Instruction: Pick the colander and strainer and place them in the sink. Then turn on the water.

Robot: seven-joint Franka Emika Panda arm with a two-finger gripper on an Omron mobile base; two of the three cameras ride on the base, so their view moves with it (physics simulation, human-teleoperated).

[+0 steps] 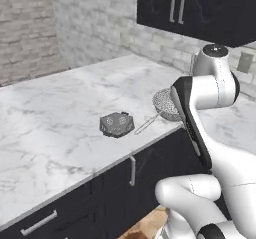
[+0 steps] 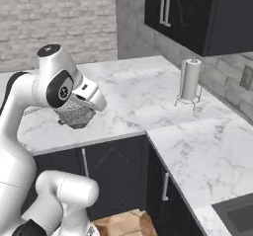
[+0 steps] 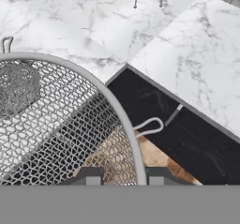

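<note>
I have the strainer (image 3: 56, 120) pinched at its rim in the gripper (image 3: 123, 175); in the hand view the two fingertips (image 3: 90, 175) sit either side of the thin grey rim wire, closed down on it, mesh spreading away to the left. From the left base view the strainer bowl shows just behind the forearm, lifted off the counter (image 1: 55, 113) near its front edge; its long wire handle trails toward the colander (image 1: 117, 124), which sits on the marble, not yet picked. The right base view shows the mesh bowl hanging under the hand, clear of the countertop, over the edge by the dark cabinets (image 2: 113, 166).

The sink (image 2: 237, 215) shows as a dark corner at the lower right of the right base view — well apart from the hand, round the corner of the counter. A paper towel holder (image 2: 190, 82) stands on the counter between here and there, toward the wall.

My judgement: the step in hand is the carry. The grip is on a thin wire, so the bowl could swing or pivot; I'd move slowly and keep the wrist level; I'd pass on the front side, away from the towel holder, and mind the trailing handle. Lower well into the basin before opening — not drop from height.
</note>
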